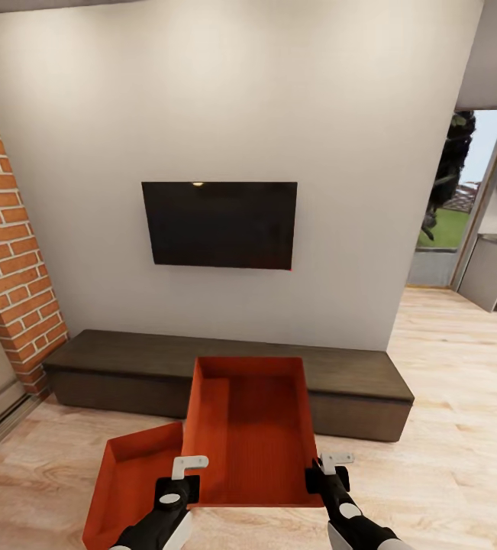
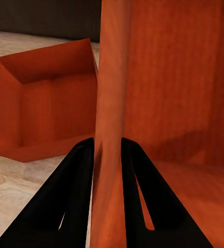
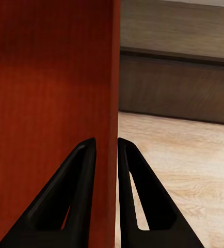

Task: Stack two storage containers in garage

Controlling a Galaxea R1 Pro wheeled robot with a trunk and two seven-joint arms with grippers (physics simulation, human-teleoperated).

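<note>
Held nearest: orange-red storage container (image 1: 252,428), lifted off the light wood plank floor (image 1: 446,458) in front of the long dark bench (image 1: 126,359), open top facing up. Left gripper (image 1: 189,467) pinching its left wall, right gripper (image 1: 330,466) pinching its right wall, black fingers (image 2: 78,170) pressed against thin ribbed plastic. Second container (image 1: 130,477) resting on the planks just beside, near the bench's left half. Best carried level, both grips kept even, clear of the bench edge while turning. Black wall screen (image 1: 219,224) above; brick fireplace (image 1: 8,252) at left. No readable writing or labels.
</note>
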